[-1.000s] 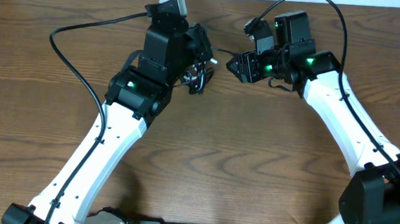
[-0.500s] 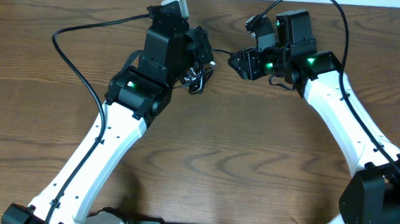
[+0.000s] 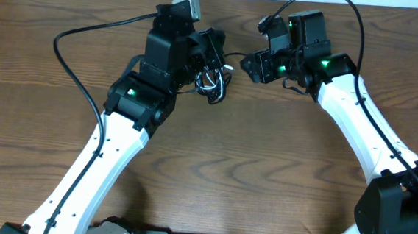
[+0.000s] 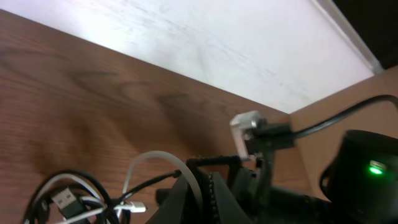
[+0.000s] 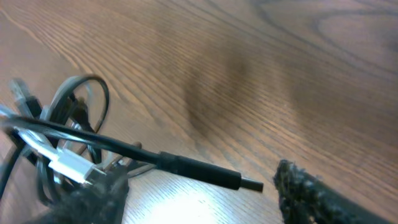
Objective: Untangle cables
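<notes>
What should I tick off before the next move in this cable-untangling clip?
1. Left claw shut on the cables: ok.
2. Right claw open: ok.
3. Black plug between the right claw's fingers, not touching either: ok.
4. Black cord free of the white cord: not ok, they loop together in one bundle.
5. Bundle lifted off the table: cannot tell.
</notes>
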Robot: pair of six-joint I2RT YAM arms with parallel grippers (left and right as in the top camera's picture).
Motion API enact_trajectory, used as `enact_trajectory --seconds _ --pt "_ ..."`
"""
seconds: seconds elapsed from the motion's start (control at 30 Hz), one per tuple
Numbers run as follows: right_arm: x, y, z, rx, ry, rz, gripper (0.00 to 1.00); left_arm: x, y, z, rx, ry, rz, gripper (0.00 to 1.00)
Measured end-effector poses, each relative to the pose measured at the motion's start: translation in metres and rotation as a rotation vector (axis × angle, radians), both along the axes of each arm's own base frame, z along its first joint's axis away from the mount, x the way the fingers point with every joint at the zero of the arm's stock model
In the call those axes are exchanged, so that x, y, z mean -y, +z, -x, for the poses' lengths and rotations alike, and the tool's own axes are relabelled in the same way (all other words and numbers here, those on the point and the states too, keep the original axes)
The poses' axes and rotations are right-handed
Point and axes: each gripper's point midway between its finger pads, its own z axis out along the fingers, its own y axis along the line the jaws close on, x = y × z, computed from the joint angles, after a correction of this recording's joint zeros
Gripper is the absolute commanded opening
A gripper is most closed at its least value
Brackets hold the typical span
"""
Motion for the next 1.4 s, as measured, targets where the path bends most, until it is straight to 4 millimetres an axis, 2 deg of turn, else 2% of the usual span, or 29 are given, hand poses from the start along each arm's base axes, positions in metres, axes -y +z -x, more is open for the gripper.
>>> enact_trajectory --seconds 0.03,0.07,0.1,0.13,0.17,0.47,0.67,0.93,1.0,1.03,1.1,1.17,1.3,1.4 --pt "0.000 0.000 0.000 0.004 0.004 0.004 0.68 0.001 0.002 0.002 0.003 -0.007 0.005 0.08" --pt "0.000 0.000 0.000 0.007 0.006 0.006 0.59 0.001 0.004 0.003 0.005 -0.012 0.008 0.08" --pt "0.000 0.000 0.000 0.009 0.008 0.009 0.45 0.002 0.005 0.004 0.007 -0.016 0.011 0.08" --pt "0.001 0.000 0.000 0.013 0.011 0.013 0.15 0.002 0.005 0.004 0.006 -0.020 0.013 0.08" --pt "0.001 0.000 0.000 0.014 0.014 0.015 0.01 0.003 0.005 0.005 0.006 -0.023 0.014 0.08" --pt "0.002 -0.002 0.000 0.015 0.014 0.025 0.01 0.003 0.003 0.005 0.003 -0.028 0.007 0.08" --pt "0.014 -0.002 -0.006 0.006 -0.022 0.019 0.01 -0.010 -0.011 0.006 -0.026 0.015 -0.072 0.08" --pt "0.064 -0.009 -0.017 -0.074 -0.164 0.002 0.01 -0.043 -0.041 0.006 -0.083 0.126 -0.275 0.08" --pt "0.079 -0.013 -0.017 -0.102 -0.197 0.005 0.01 -0.048 -0.047 0.006 -0.099 0.136 -0.309 0.08" --pt "0.095 -0.016 -0.017 -0.130 -0.235 0.007 0.01 -0.054 -0.053 0.004 -0.113 0.154 -0.333 0.08" --pt "0.107 -0.019 -0.015 -0.154 -0.258 0.005 0.01 -0.062 -0.058 0.002 -0.125 0.179 -0.358 0.08" --pt "0.119 -0.022 -0.014 -0.177 -0.283 0.007 0.01 -0.074 -0.061 -0.001 -0.136 0.209 -0.379 0.08" --pt "0.157 -0.029 -0.010 -0.231 -0.365 0.019 0.01 -0.110 -0.064 -0.007 -0.164 0.305 -0.403 0.08" --pt "0.171 -0.032 -0.007 -0.249 -0.393 0.029 0.01 -0.130 -0.069 -0.007 -0.197 0.351 -0.417 0.08"
